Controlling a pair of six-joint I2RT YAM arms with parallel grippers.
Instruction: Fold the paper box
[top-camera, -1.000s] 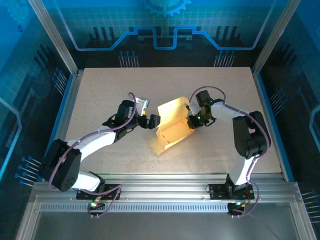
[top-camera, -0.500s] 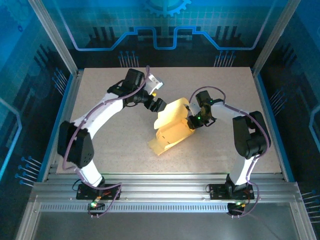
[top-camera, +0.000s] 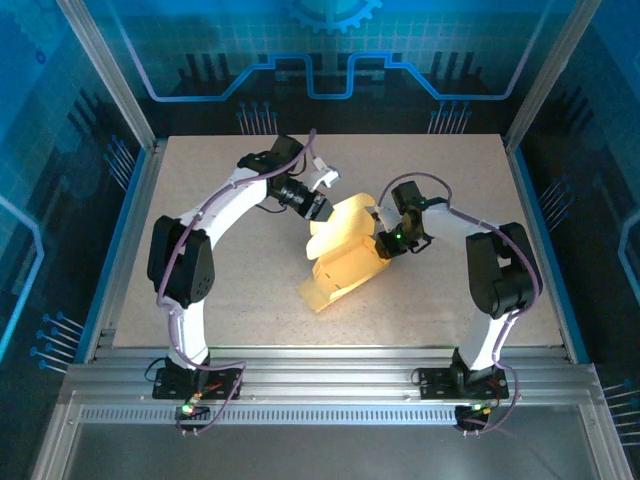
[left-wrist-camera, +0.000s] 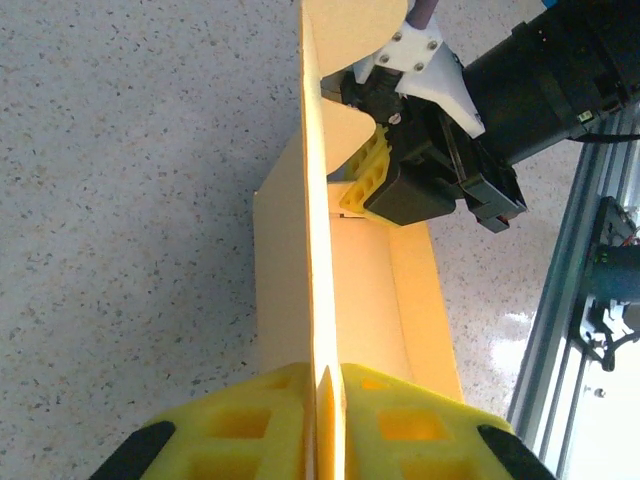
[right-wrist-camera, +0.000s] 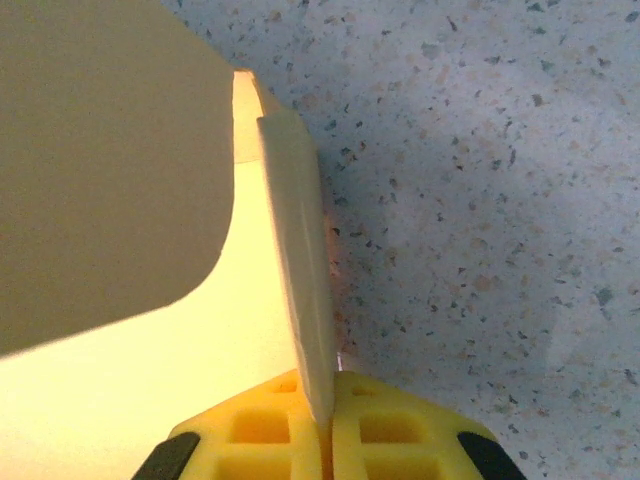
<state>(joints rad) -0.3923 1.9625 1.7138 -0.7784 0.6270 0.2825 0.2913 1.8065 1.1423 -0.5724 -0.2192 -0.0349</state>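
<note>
The paper box (top-camera: 340, 255) is a pale yellow, half-formed cardboard shell in the middle of the table, with a rounded flap standing up at its far end. My left gripper (top-camera: 322, 205) reaches it from the back left and is closing on the upright panel's edge, which runs between its yellow fingertips (left-wrist-camera: 325, 400). My right gripper (top-camera: 380, 240) is shut on the box's right side wall (right-wrist-camera: 295, 270), the thin wall pinched at its fingertips (right-wrist-camera: 328, 410). The left wrist view shows the box interior (left-wrist-camera: 365, 290) and the right gripper (left-wrist-camera: 368, 185) at its far end.
The speckled tabletop (top-camera: 220, 290) lies bare around the box. A metal rail (top-camera: 330, 375) runs along the near edge, and blue-lit enclosure walls (top-camera: 130, 100) stand at the back and sides.
The left arm swung from the box's left side round to its back left. Its gripper went from open to nearly shut on the upright panel. The right gripper kept its grip and place.
</note>
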